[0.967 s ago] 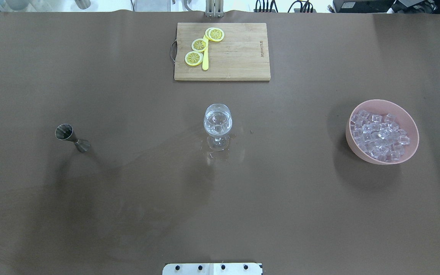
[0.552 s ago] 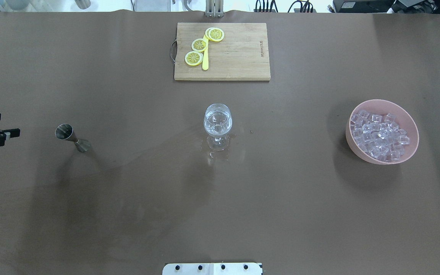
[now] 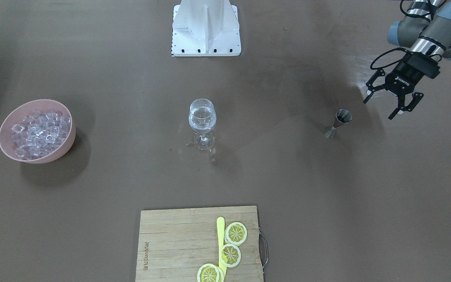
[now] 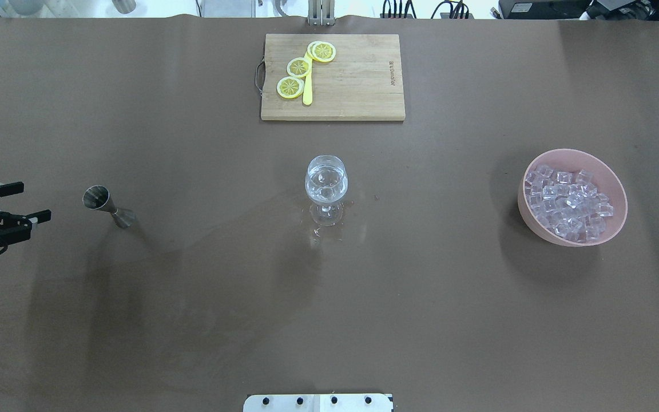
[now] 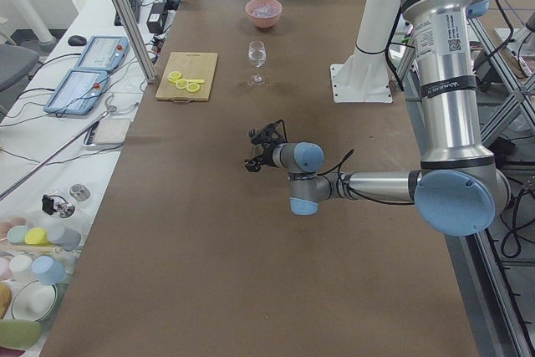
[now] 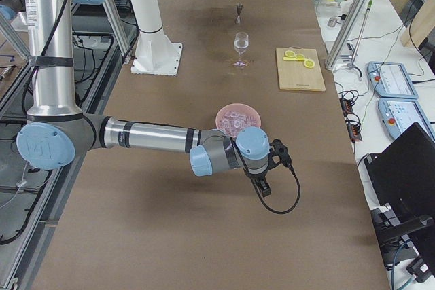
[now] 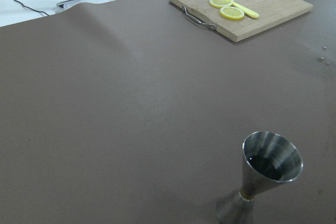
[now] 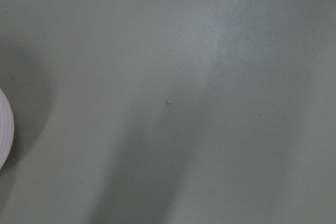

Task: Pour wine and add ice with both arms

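A steel jigger (image 4: pixel 106 206) stands on the left of the brown table; it also shows in the left wrist view (image 7: pixel 265 177) with a little clear liquid at its bottom. My left gripper (image 4: pixel 29 201) is open and empty, hovering just left of the jigger, apart from it (image 3: pixel 379 109). A stemmed glass (image 4: pixel 326 189) with clear wine in it stands at the table's middle, with droplets around its foot. A pink bowl (image 4: pixel 527 214) full of clear ice cubes (image 4: pixel 567 200) sits at the right. My right gripper (image 6: pixel 266 183) shows only in the exterior right view, beside the bowl; it is open.
A wooden cutting board (image 4: pixel 358 86) with lemon slices (image 4: pixel 298 67) and a yellow stick lies at the far middle. The white robot base (image 3: pixel 206 27) is at the near edge. The right wrist view shows only table surface and the bowl's edge.
My left gripper has come in from the left edge toward the jigger, moving right and slightly nearer to the robot. Nothing else moved.
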You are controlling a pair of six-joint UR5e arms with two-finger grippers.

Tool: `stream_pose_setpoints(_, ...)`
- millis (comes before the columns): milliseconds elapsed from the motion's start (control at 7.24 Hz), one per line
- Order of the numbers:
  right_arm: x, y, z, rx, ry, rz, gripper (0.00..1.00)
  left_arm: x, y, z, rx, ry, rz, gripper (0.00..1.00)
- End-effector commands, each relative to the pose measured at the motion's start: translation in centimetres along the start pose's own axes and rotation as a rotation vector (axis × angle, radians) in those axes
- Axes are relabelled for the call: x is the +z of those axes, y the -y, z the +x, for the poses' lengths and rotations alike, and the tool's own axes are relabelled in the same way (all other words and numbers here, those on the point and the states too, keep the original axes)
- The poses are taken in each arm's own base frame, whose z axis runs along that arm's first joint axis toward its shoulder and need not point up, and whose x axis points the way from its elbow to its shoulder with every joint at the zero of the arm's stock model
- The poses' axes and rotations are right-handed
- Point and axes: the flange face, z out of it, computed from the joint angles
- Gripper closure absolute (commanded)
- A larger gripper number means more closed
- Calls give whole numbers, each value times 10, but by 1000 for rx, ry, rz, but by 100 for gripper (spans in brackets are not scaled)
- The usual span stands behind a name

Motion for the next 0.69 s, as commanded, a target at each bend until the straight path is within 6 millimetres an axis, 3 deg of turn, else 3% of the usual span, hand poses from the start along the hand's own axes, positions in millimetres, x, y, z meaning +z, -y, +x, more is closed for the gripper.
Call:
stream_pose_setpoints(0, 1, -3, 1, 5, 1, -3, 0, 15, 5, 12, 96, 10, 40, 7)
stream_pose_setpoints(138, 2, -3, 1, 5, 1, -4, 0, 29, -7, 16, 118, 34, 36, 3)
stream_pose_setpoints(276, 2, -3, 1, 5, 1, -4, 0, 56, -11, 35, 115, 22, 46, 3)
stream_pose_setpoints(552, 2, -4, 2, 6, -1, -5, 0, 68, -21, 44, 117, 14, 33, 3)
